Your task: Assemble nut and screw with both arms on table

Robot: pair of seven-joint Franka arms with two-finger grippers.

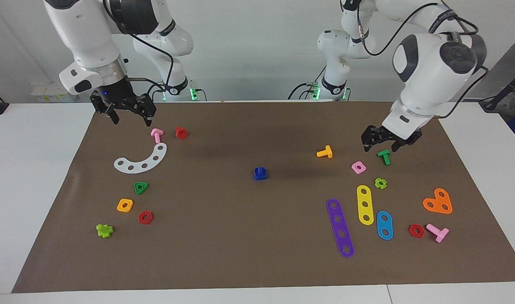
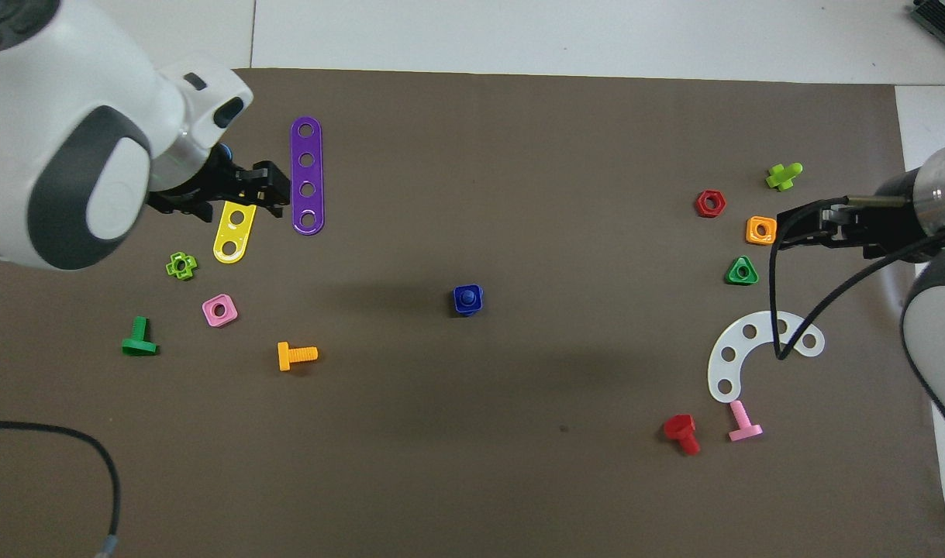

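Near the middle of the tabletop [image 1: 37,169], well clear of every edge, the nut [image 1: 260,174] lies flat on the brown mat with the screw [image 1: 260,170] seated upright in its centre hole; both parts are dark blue and touch each other. In the overhead view the screw [image 2: 466,296] shows as a round stub inside the square nut [image 2: 468,300]. Neither tool touches the pair.

The left tool [image 1: 385,141] hangs over the mat toward the left arm's end of the tabletop. Its fingers stand apart and hold nothing. In the overhead view the same tool [image 2: 232,190] covers one end of a yellow strip [image 2: 234,231], beside a purple strip [image 2: 307,175].

The right tool [image 1: 128,110] hangs over the mat toward the right arm's end of the tabletop, near an orange square nut and a green triangular nut. Its fingers are spread and empty. A white curved strip [image 1: 142,160] lies flat on the mat close to that tool.
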